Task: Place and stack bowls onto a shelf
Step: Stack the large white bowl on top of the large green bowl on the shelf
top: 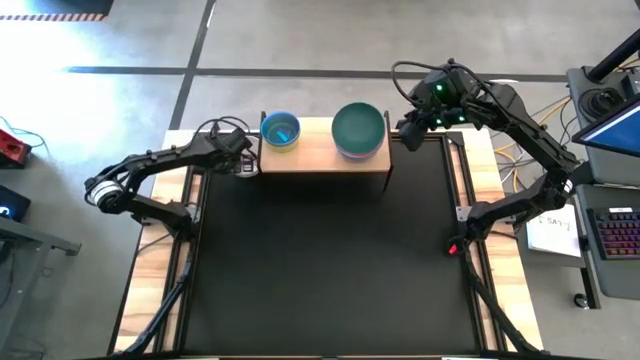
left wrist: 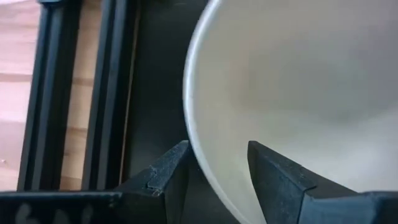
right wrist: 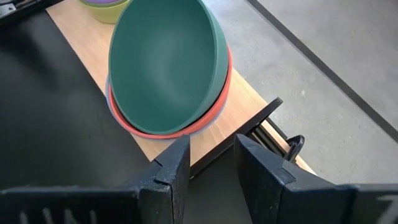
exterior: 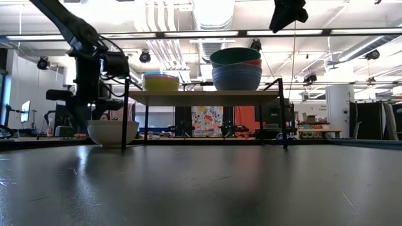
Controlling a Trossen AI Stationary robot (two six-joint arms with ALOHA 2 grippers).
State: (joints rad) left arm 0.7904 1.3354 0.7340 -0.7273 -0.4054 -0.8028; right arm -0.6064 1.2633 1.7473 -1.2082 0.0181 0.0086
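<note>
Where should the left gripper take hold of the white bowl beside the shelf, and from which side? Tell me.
Grip the white bowl by its thin rim, probably from above on the side away from the shelf. It sits upright on the table with its mouth open, and the left gripper already has its fingers set astride that rim, one inside and one outside, apparently not yet closed.

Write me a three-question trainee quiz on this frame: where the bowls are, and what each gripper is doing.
1. True or false: the white bowl sits on the shelf.
2. Which bowl tops the large stack? A) red B) teal bowl C) yellow
3. Fill in: the left gripper has its fingers astride the white bowl's ____.

Key
1. False: it stands on the table by the shelf's left end.
2. B; the right gripper hovers open near that stack.
3. rim
</note>
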